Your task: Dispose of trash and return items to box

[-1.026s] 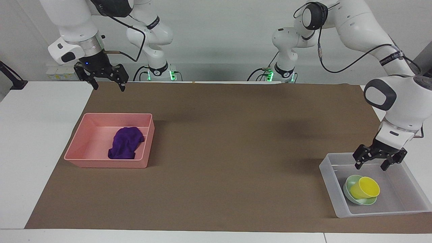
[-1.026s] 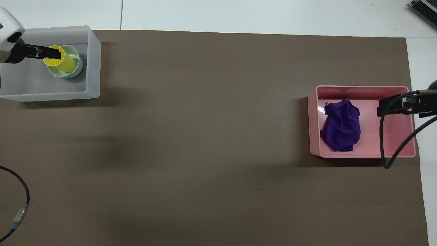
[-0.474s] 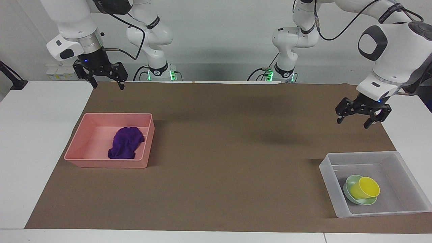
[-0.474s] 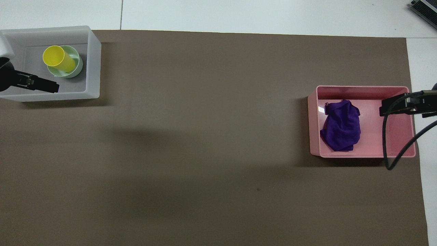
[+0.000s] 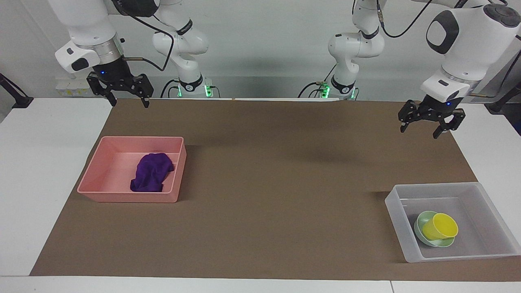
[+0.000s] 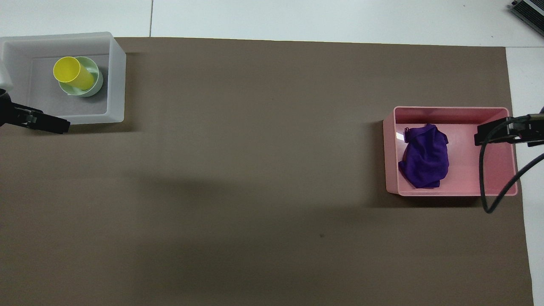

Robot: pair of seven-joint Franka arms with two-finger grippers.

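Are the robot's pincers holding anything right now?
No. The left pincer and the right pincer are both open and empty, up above the brown mat.

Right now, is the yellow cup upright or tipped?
Upright: the cup stands in the bowl, mouth facing up.

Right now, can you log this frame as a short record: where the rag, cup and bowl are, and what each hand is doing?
rag: purple rag lying in the pink tray, toward the right arm's end
cup: yellow cup standing upright in the green bowl
bowl: inside the clear box, toward the left arm's end
left hand: left hand open, empty, raised over the mat
right hand: right hand open, empty, raised near the table edge by the robots
task state: looks complete
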